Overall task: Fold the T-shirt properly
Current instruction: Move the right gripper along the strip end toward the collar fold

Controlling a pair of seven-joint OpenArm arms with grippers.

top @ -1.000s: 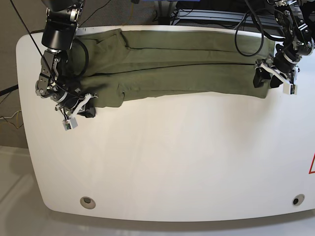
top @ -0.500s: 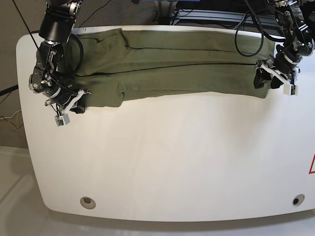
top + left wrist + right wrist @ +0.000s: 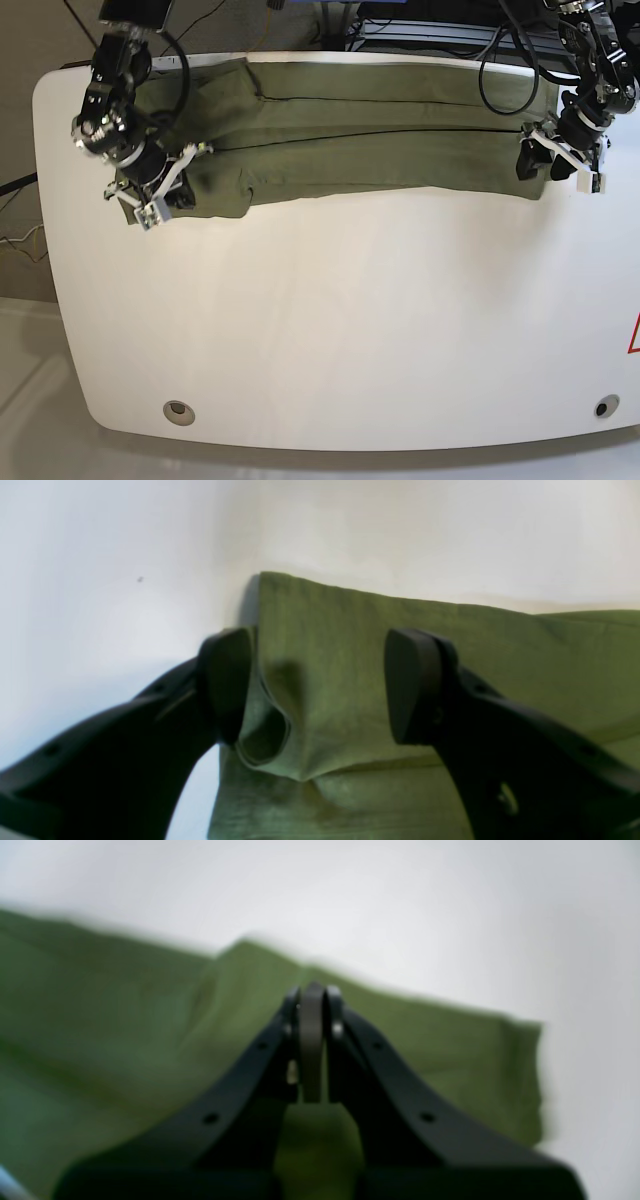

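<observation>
olive T-shirt (image 3: 360,140) folded along white table (image 3: 340,320) back edge, black cables (image 3: 505,70) behind, left gripper (image 3: 315,685) jaws spread over cloth corner, right gripper (image 3: 311,1040) pinched closed above cloth, gripping nothing

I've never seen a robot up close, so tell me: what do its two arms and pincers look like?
Both arms are black metal with loose black cables looping along them. The left pincer has two curved black fingers ending in flat dark pads. The right pincer looks the same. White brackets sit at each wrist.
</observation>
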